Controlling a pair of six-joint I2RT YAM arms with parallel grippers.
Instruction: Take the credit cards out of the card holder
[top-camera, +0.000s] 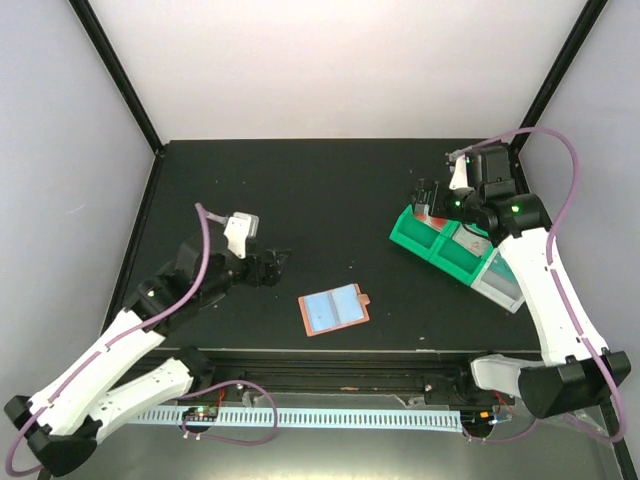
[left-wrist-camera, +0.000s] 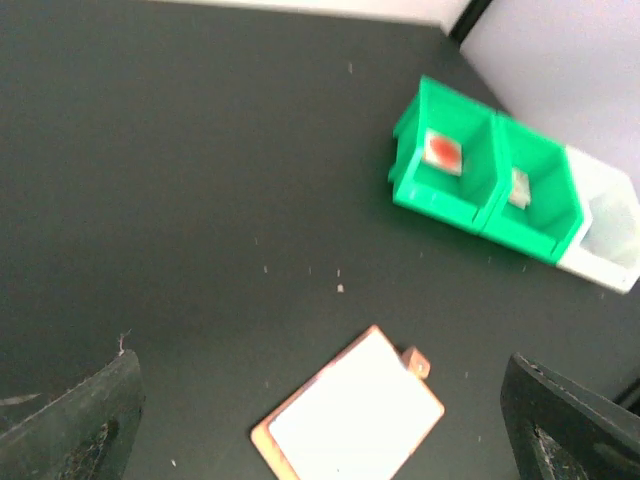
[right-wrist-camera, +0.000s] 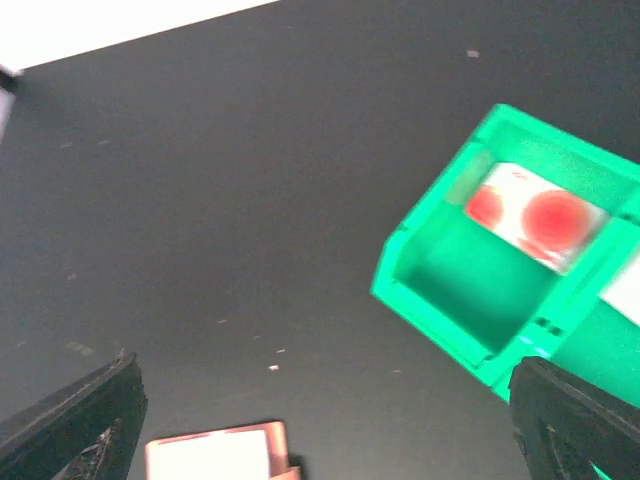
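Note:
The card holder (top-camera: 334, 310) lies open on the black table with its light blue lining up and its brown tab on the right edge. It also shows in the left wrist view (left-wrist-camera: 350, 420) and the right wrist view (right-wrist-camera: 210, 455). A card with red spots (right-wrist-camera: 530, 215) lies in the leftmost green bin (top-camera: 412, 236); it also shows in the left wrist view (left-wrist-camera: 443, 152). Another card (left-wrist-camera: 519, 187) lies in the second green bin (left-wrist-camera: 535, 215). My left gripper (top-camera: 275, 262) is open and empty, left of the holder. My right gripper (top-camera: 428, 197) is open and empty above the leftmost bin.
A clear plastic bin (top-camera: 502, 287) adjoins the two green bins at the right. The table's back edge and the dark corner posts (top-camera: 120, 75) bound the work area. A few pale specks (left-wrist-camera: 340, 288) lie on the table.

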